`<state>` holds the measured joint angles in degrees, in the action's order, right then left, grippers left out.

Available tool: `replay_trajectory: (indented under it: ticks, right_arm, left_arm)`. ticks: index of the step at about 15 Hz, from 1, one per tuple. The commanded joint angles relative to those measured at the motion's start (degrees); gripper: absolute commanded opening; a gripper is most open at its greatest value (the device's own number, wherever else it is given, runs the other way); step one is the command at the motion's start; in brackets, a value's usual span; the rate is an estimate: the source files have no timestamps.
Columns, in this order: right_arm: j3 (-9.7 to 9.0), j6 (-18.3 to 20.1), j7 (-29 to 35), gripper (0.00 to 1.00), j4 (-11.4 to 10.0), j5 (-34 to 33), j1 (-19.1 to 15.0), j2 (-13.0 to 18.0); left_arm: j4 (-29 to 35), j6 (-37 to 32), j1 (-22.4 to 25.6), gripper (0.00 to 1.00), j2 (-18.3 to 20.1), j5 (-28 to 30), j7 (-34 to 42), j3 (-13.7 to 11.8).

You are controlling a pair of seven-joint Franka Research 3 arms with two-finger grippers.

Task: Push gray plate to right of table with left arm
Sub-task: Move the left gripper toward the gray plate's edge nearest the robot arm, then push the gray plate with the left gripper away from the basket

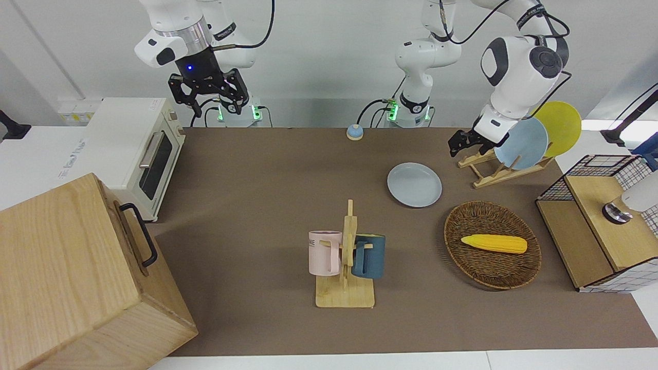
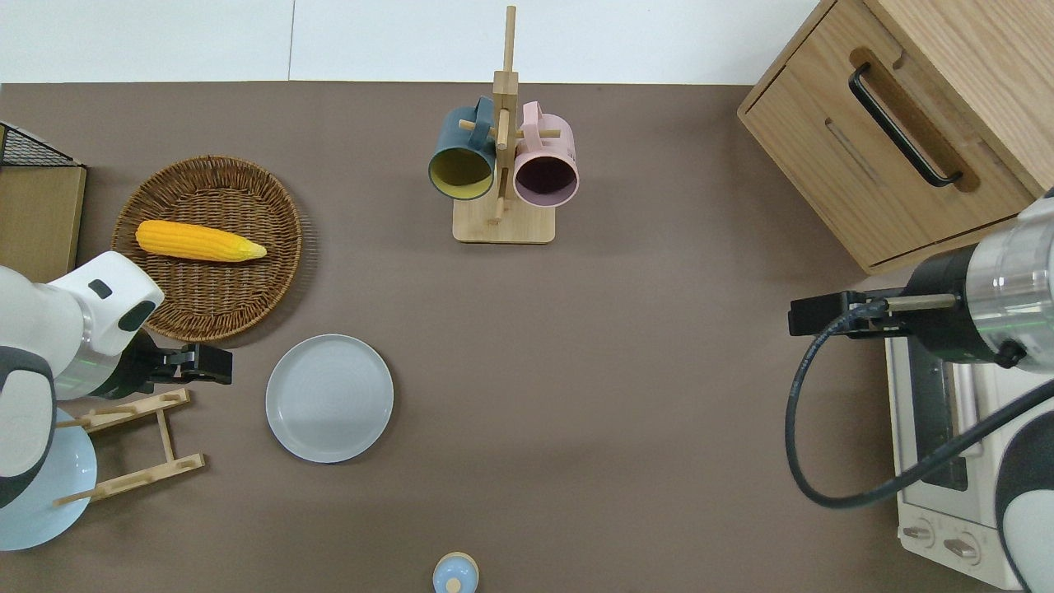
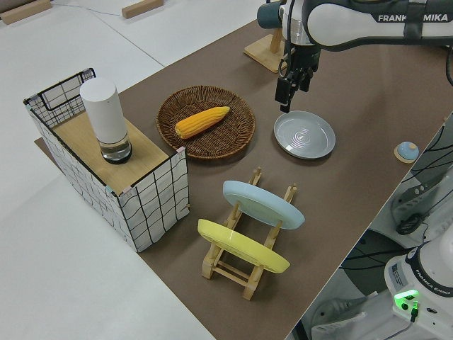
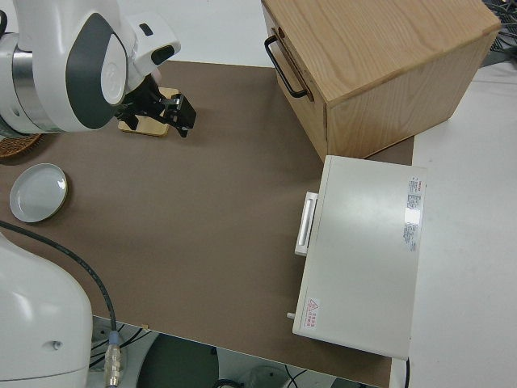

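Nearby, we see the basket (image 2: 247,296) and plate rack (image 2: 156,445) beside the gray plate (image 2: 329,398). The left gripper (image 2: 216,365) is open; its arm reads "FRANKA EMIKA".

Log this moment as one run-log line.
phase: approach | left gripper: beside gray plate, no contact | plate: flat on table | right arm: parked

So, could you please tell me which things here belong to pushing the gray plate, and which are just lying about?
Belonging to the job:
- gray plate
- left tool, beside the plate toward the left arm's end
- table

Just lying about:
- basket with corn
- mug rack
- plate rack
- toaster oven
- wooden cabinet
- right arm, parked
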<state>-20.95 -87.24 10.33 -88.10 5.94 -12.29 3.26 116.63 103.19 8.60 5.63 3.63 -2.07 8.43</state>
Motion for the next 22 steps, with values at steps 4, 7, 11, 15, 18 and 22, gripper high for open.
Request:
replay_trajectory:
  ticks: [4, 7, 11, 15, 18, 22]
  right_arm:
    - [-0.15, 0.3, 0.1, 0.996, 0.8, 0.9, -0.4, -0.4]
    - [-0.23, 0.3, 0.1, 0.996, 0.8, 0.9, -0.4, -0.4]
    - [-0.15, 0.3, 0.1, 0.996, 0.8, 0.9, -0.4, -0.4]
    - [-0.23, 0.3, 0.1, 0.996, 0.7, 0.9, -0.4, -0.4]
    - [-0.23, 0.3, 0.1, 0.996, 0.8, 0.9, -0.4, -0.4]
    - [-0.23, 0.3, 0.1, 0.996, 0.8, 0.9, -0.4, -0.4]
  left_arm:
    - [11.1, 11.8, -0.8, 0.99, 0.6, -0.4, 0.1, -0.1]
    - [12.8, 14.4, -0.8, 0.99, -0.9, -0.4, -0.4, 0.1]
    - [14.8, 19.2, -1.6, 0.99, -5.3, -0.4, -1.7, 0.8]
    - [16.9, 22.9, -2.0, 0.98, -7.2, -0.4, -2.0, 0.8]
    - [18.2, 25.9, -2.0, 0.97, -8.8, -0.4, -2.3, 0.8]
    - [18.8, 26.2, -2.1, 0.88, -9.0, -0.4, -2.3, 0.9]
